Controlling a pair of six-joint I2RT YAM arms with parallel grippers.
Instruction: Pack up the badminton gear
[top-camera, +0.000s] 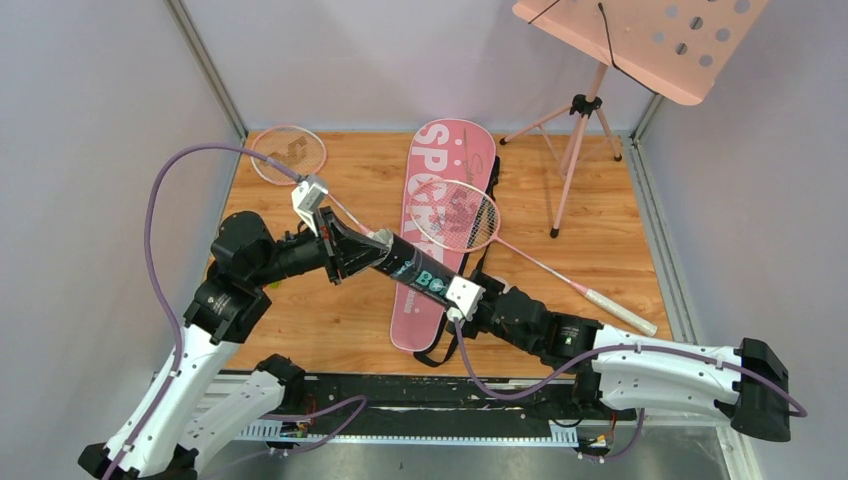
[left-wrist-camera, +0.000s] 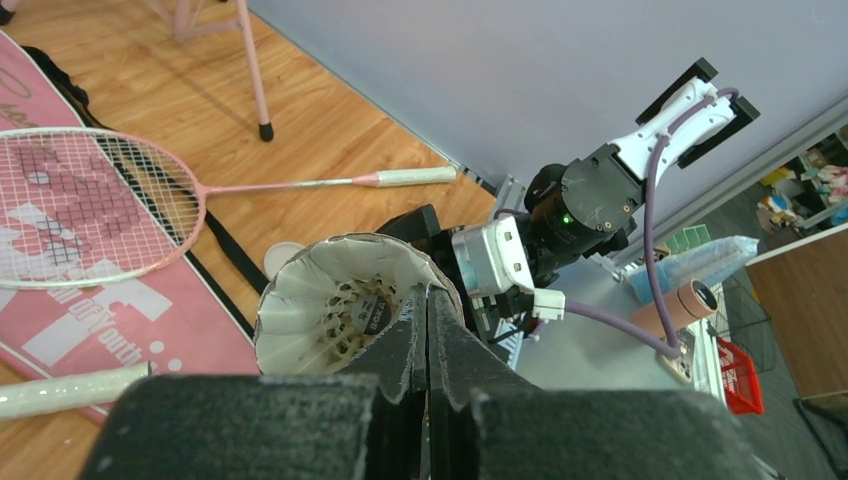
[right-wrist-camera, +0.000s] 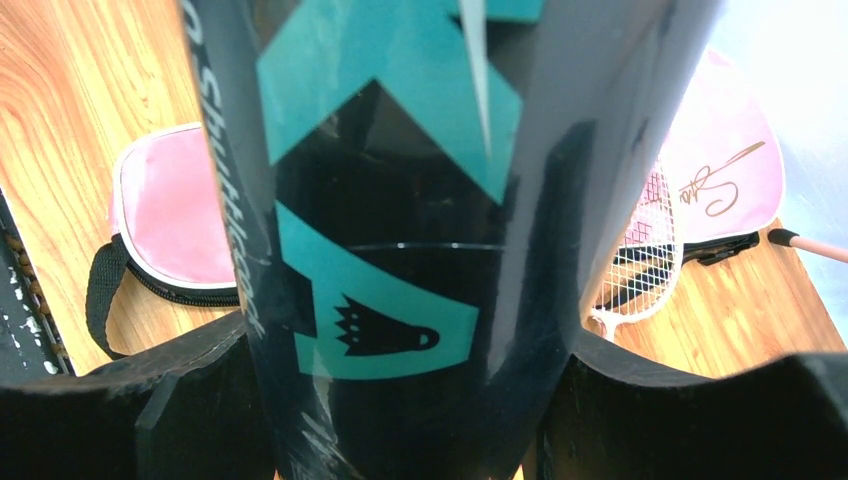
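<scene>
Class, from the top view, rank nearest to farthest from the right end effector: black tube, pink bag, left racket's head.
1. black tube, held by the right end effector.
2. pink bag, just beneath.
3. left racket's head, far-left corner.

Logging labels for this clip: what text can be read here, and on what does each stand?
"SPOR", rest under a racket: racket bag.
"OF Youth": same bag, lower down.
"BO": black tube.
"Shuttle", blurred beyond that: tube's side.
Gold script on the bag: illegible.
</scene>
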